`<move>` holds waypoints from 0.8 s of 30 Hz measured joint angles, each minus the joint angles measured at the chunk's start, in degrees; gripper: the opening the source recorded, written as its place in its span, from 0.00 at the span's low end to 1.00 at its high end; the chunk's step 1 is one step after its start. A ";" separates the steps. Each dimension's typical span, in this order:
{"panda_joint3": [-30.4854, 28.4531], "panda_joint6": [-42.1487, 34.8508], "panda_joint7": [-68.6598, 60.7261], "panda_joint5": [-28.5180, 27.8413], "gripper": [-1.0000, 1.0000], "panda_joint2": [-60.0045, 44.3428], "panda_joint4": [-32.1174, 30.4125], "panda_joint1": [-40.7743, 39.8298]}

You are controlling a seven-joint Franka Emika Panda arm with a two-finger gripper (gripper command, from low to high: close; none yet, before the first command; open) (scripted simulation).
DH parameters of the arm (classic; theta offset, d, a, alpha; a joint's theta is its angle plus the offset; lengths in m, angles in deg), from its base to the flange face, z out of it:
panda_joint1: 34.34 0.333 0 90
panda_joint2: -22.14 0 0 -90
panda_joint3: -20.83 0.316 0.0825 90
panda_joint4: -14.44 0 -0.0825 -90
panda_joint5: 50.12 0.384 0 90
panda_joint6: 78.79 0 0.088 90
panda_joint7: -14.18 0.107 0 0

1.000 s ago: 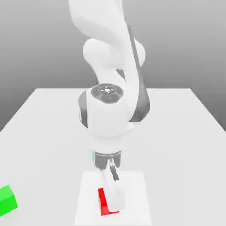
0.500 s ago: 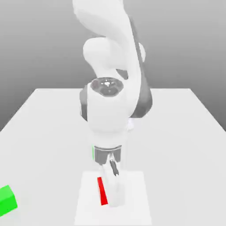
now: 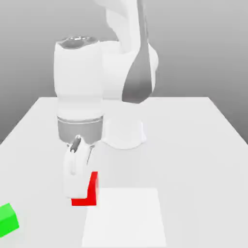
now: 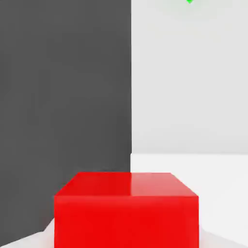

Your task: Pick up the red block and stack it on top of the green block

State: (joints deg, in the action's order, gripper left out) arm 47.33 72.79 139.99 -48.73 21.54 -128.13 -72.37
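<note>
My gripper (image 3: 80, 193) is shut on the red block (image 3: 93, 186), a small bright red cube whose near side is partly covered by one white finger (image 3: 73, 177). The held block hangs just off the exterior view's left of the white square patch (image 3: 123, 218). Close up in the hand view, the red block (image 4: 126, 208) sits between the jaws. The green block (image 3: 7, 219) rests on the table at the exterior view's lower left edge, well apart from the gripper. A sliver of the green block (image 4: 190, 1) also shows in the hand view.
The grey table (image 3: 193, 145) stretches wide around the arm. The arm's white base (image 3: 123, 133) stands behind the gripper at mid-table. Open surface lies between the held block and the green block.
The gripper closed on the red block over the white patch, then carried it up and toward the exterior view's left, off the patch. The green block has not moved.
</note>
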 joint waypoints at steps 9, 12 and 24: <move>-2.74 -2.37 0.89 3.86 0.00 0.54 3.16 -2.78; -4.34 -3.11 1.85 4.29 0.00 -0.08 4.19 -3.16; -8.86 -5.25 9.20 1.00 0.00 -6.10 8.06 -8.75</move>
State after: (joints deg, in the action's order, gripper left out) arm 38.48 67.54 149.20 -47.73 15.44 -120.08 -81.12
